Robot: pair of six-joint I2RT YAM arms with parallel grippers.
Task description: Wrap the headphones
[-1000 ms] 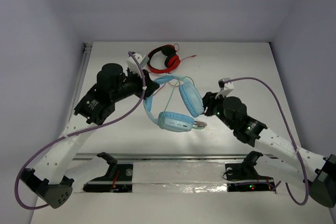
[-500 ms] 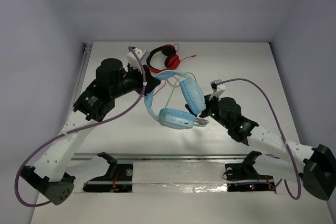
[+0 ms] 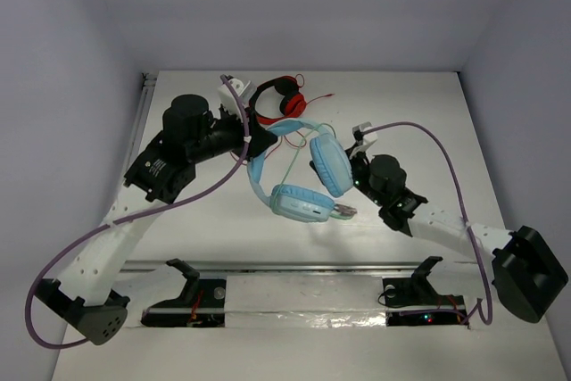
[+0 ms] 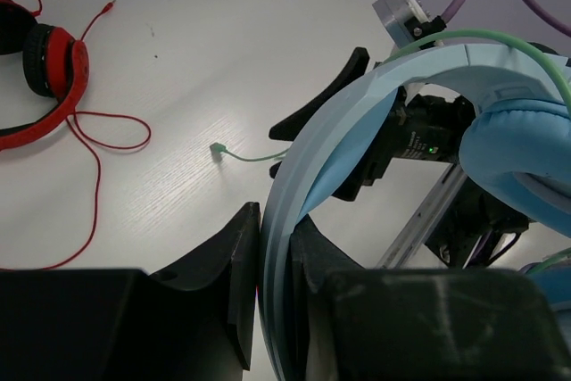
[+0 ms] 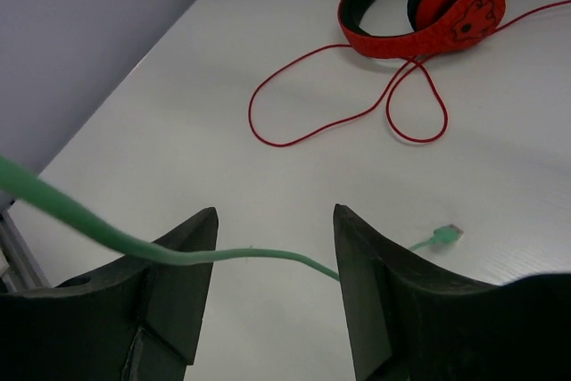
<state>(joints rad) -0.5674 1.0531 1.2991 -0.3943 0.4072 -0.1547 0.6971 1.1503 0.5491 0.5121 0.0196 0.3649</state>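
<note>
Top external view: the light-blue headphones (image 3: 299, 176) sit at centre frame, headband up toward the upper left, earcups toward the lower middle. Whether the lower earcup rests on the table (image 3: 428, 122) cannot be told.

Left gripper (image 4: 272, 274), bottom centre of the left wrist view, is clamped on the headband, one finger on each side of the band.

Right gripper (image 5: 272, 296) stands open with nothing pinched. The thin green cable (image 5: 268, 254) crosses the gap between its fingers, and the plug end (image 5: 443, 236) lies on the table at the right of that frame.

Risks, as judged:
- The cable is thin and springy and lies low in the gap, so the jaws could close and miss it, or it could slide off the fingertips.
- A hard pull on the cable could swivel the smooth, curved band in the left jaws, or strain the cable where it enters the earcup.
- The red headphones (image 5: 428, 6) and their looped red cable (image 5: 339, 113) lie near the plug, so a dragged tail could snag them.
- The right arm is close to the upper earcup, and a sweep could knock it
</note>
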